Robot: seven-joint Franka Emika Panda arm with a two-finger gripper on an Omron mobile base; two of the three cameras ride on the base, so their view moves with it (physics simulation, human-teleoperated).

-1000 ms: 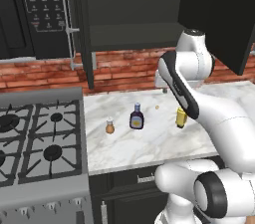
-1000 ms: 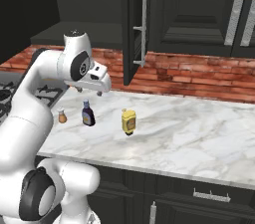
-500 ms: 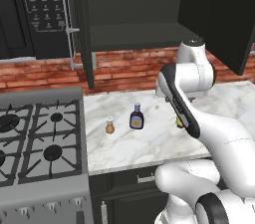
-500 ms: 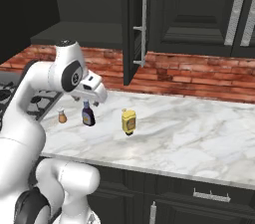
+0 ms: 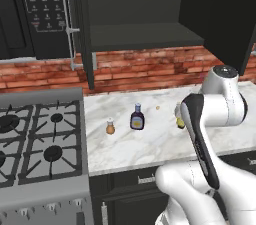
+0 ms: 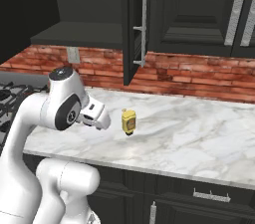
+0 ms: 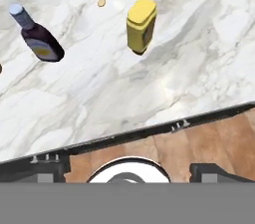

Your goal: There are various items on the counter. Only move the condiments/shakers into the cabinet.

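Three condiments stand on the marble counter (image 5: pixel 125 149). The yellow squeeze bottle (image 6: pixel 129 121) (image 7: pixel 141 31) is the nearest; my arm half hides it in the left base view. To its left are the dark sauce bottle (image 5: pixel 137 117) (image 7: pixel 40 40) and the small orange-brown shaker (image 5: pixel 110 128). My gripper (image 6: pixel 98 118) hangs over the counter's front edge, just left of the yellow bottle and apart from it. It is open, its dark fingertips (image 7: pixel 209 172) wide apart with nothing between them. Above, the cabinet (image 5: pixel 140 36) is open, its shelf bare.
A tiny orange speck (image 5: pixel 158 108) (image 7: pixel 101 2) lies on the counter behind the bottles. The stove (image 5: pixel 35 139) is at the left, with the black microwave (image 5: pixel 40 9) above it. The cabinet door (image 6: pixel 132 24) juts out over the counter. A brick wall runs along the back.
My arm has folded down and the hand has dropped to just above the counter's front edge. The bottles and the shaker have not moved.
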